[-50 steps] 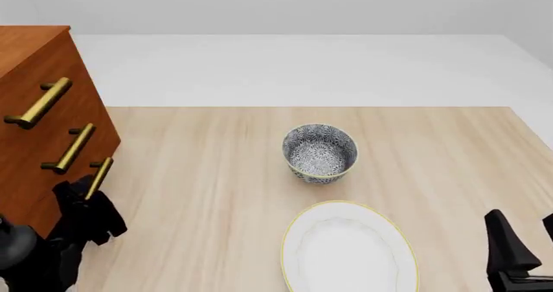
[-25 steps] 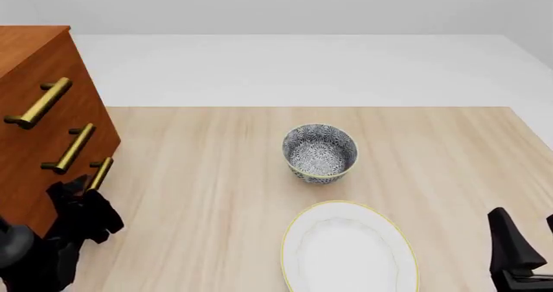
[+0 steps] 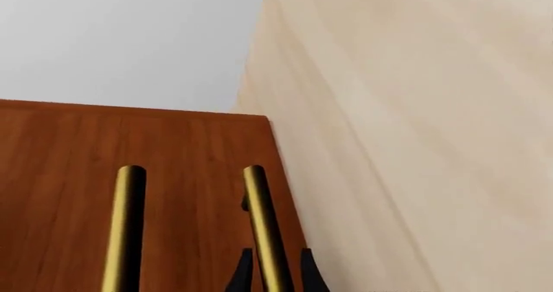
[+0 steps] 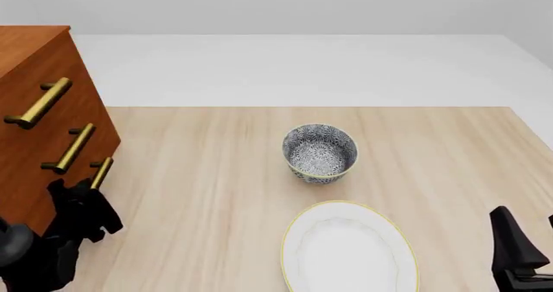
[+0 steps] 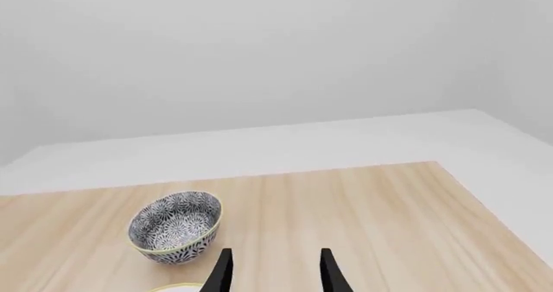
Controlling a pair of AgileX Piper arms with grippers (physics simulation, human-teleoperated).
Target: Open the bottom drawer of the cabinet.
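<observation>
No writing or brand shows on anything, operator: the cabinet is plain reddish-brown wood at the table's left edge, and the bowl carries only a blue-and-white pattern with a yellow rim.

Your left gripper is right at the bottom drawer, the lowest of the three fronts. In the left wrist view its two dark fingertips sit on either side of the lowest brass handle, close against the bar with barely any gap. So the jaws are nearly together around that handle, though whether they are actually pinching it you cannot tell from here. In the front view the left gripper hides the handle's lower end, and the drawer front sits flush with the two above it.

Your right gripper hangs over the table at the right, well apart from the cabinet. Its fingers stand spread with bare tabletop between them, holding nothing. The bowl stands mid-table, and the white plate lies just in front of it.
</observation>
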